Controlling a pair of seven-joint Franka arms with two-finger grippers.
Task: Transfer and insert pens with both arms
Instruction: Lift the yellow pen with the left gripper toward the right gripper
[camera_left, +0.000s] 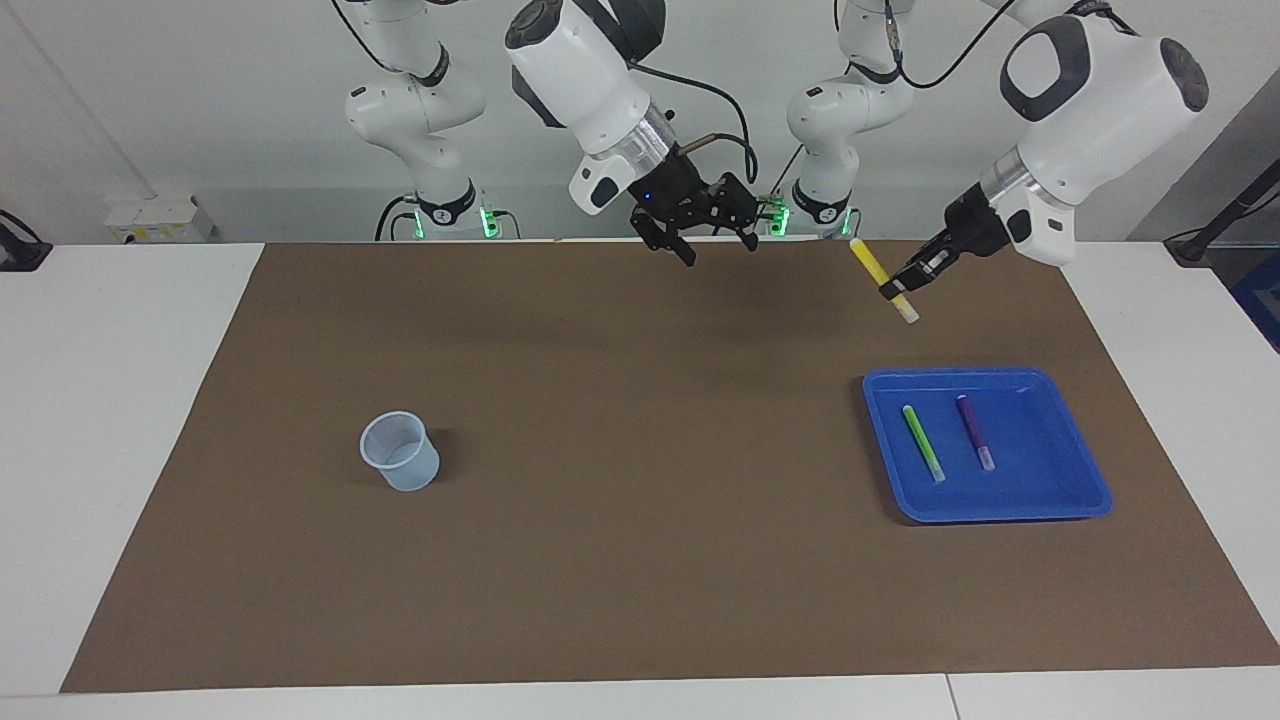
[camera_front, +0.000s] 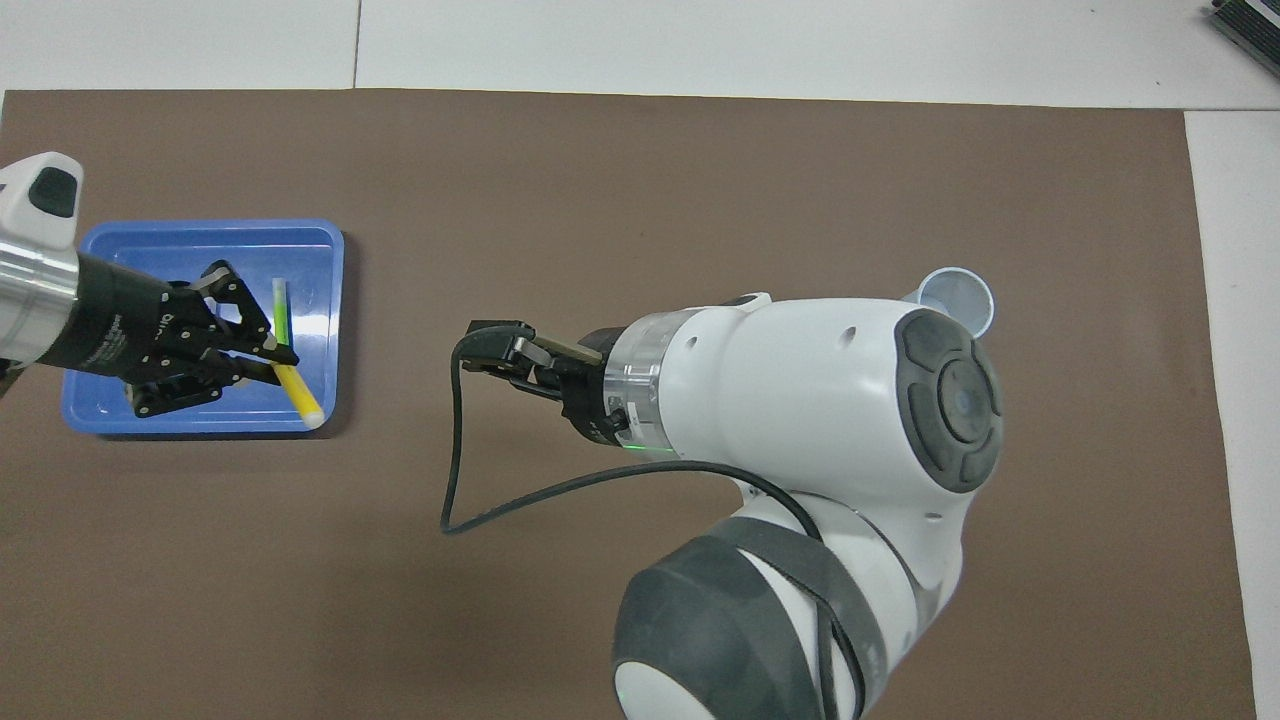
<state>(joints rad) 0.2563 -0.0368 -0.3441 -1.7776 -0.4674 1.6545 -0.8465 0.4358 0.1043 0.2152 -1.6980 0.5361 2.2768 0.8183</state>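
My left gripper is shut on the yellow pen and holds it tilted in the air, cap end down, over the mat between the blue tray and the robots. In the overhead view the left gripper and the yellow pen cover the tray's middle. The green pen and the purple pen lie side by side in the tray. Only the green pen shows there from overhead. My right gripper hangs open and empty over the mat's middle.
A pale blue cup stands upright on the brown mat toward the right arm's end of the table, also seen as the cup from overhead. The right arm's bulk hides much of the mat's middle from overhead.
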